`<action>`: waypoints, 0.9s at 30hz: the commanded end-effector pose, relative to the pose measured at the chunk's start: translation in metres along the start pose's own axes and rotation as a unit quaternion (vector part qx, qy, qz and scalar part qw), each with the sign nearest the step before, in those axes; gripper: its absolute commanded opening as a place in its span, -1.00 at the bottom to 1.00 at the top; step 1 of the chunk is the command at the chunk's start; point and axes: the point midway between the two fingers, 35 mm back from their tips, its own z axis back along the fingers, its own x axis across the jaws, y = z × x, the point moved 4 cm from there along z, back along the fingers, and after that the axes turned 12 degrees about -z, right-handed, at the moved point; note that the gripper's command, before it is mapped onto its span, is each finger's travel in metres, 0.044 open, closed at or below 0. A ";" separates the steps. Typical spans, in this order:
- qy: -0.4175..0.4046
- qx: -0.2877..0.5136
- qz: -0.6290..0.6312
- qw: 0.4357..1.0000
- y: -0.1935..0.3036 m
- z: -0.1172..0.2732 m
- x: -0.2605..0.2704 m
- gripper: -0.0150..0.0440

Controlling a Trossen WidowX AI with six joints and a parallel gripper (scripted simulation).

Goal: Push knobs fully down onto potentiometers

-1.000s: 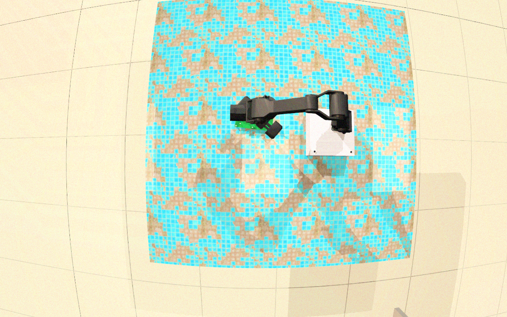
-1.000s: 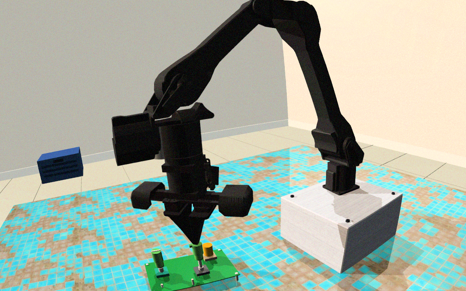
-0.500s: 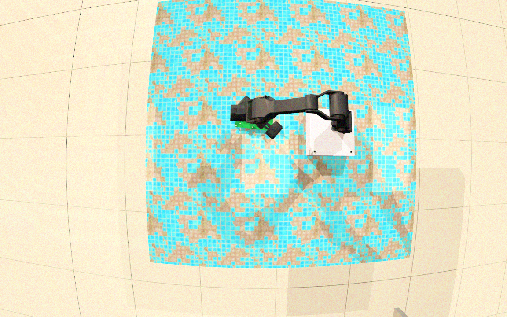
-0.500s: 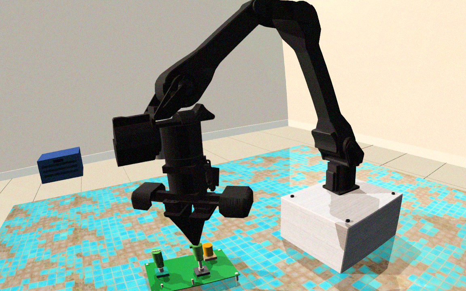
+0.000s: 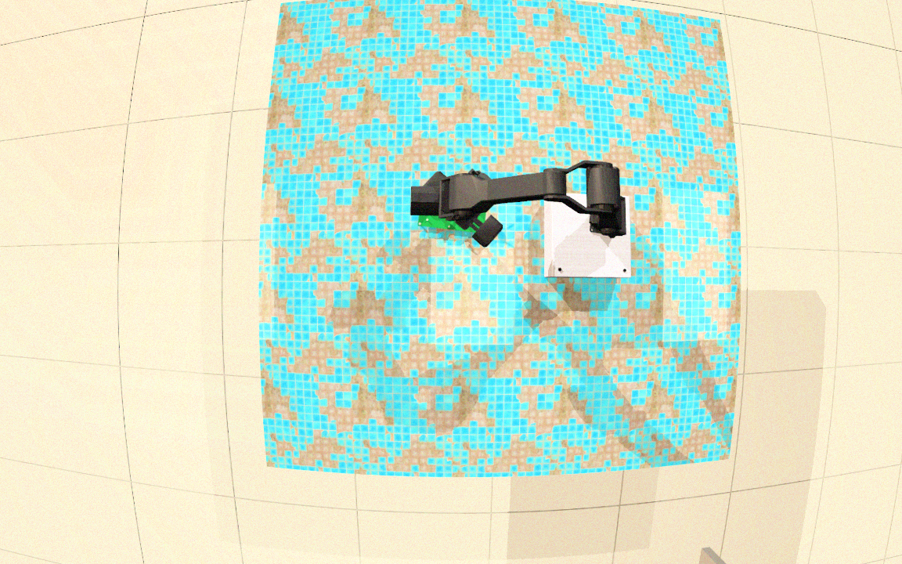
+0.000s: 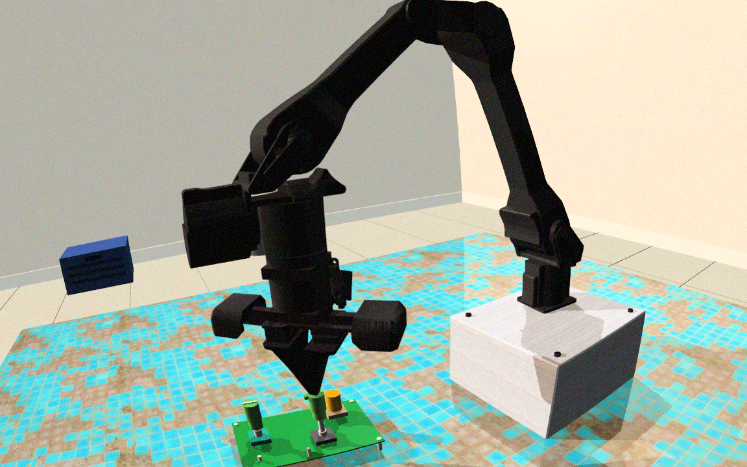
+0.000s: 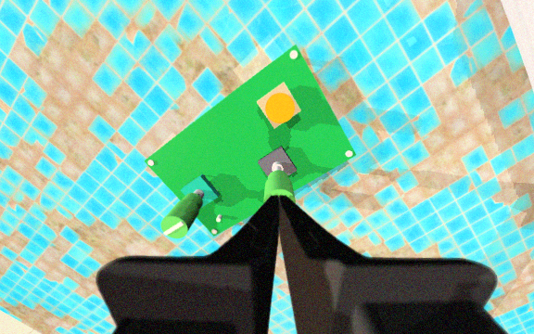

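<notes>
The pincer (image 6: 313, 388) is clenched on nothing, its joined tips set on top of a green knob (image 6: 316, 406) near the circuit board's (image 6: 289, 434) middle. A second green knob (image 6: 251, 414) stands raised at the left. The board is carried by the tiled worktop (image 6: 132, 360).

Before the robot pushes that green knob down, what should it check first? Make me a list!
1. Tool shut, holding nothing: ok.
2. Tool tip on top of the middle green knob: ok.
3. That knob seated on its potentiometer: not ok, bare shaft shows.
4. Left green knob seated: not ok, also raised.
5. Circuit board flat on its legs: ok.
6. Potentiometers firmly attached: cannot tell.
</notes>
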 end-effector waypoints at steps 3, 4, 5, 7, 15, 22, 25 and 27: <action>0.003 0.001 -0.002 1.000 0.001 -0.009 0.000 -0.49; 0.003 0.001 -0.002 1.000 0.001 -0.009 0.000 -0.49; 0.003 0.001 -0.002 1.000 0.001 -0.010 0.000 -0.49; 0.003 0.001 -0.002 1.000 0.001 -0.013 0.000 -0.49; 0.003 0.001 -0.002 1.000 0.001 -0.014 0.000 -0.49; 0.003 0.001 -0.002 1.000 0.001 -0.019 0.000 -0.49; 0.003 0.001 -0.002 1.000 0.001 -0.020 0.000 -0.49; 0.003 0.001 -0.002 1.000 0.001 -0.020 0.000 -0.49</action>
